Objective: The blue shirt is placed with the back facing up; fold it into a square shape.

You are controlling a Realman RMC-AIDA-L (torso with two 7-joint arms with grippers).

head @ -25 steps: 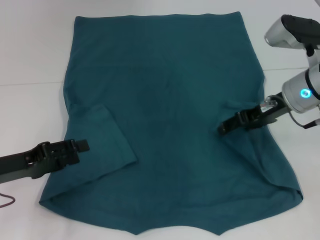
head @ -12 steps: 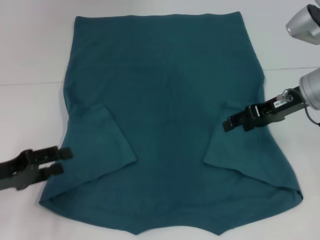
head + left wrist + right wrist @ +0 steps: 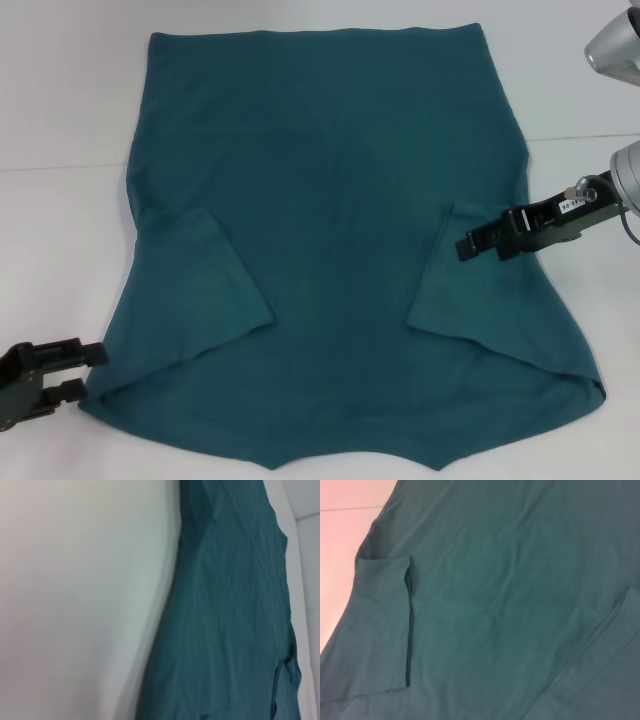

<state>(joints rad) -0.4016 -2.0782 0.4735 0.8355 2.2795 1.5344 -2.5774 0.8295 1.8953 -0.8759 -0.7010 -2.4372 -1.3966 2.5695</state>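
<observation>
Now the blue shirt lies flat across the white table, both sleeves folded inward at four and eight o'clock. My right gripper hovers over the right sleeve at three o'clock, and whether its tips are parted I cannot tell. My left gripper sits spread at eight o'clock, holding nothing. Soft knit could slip or bunch when grabbed, leaving a crooked fold.

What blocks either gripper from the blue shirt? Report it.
Nothing visible does. The left gripper sits open on bare white table just off the blue shirt at its near left edge. The right gripper already hangs over the folded-in right sleeve.
</observation>
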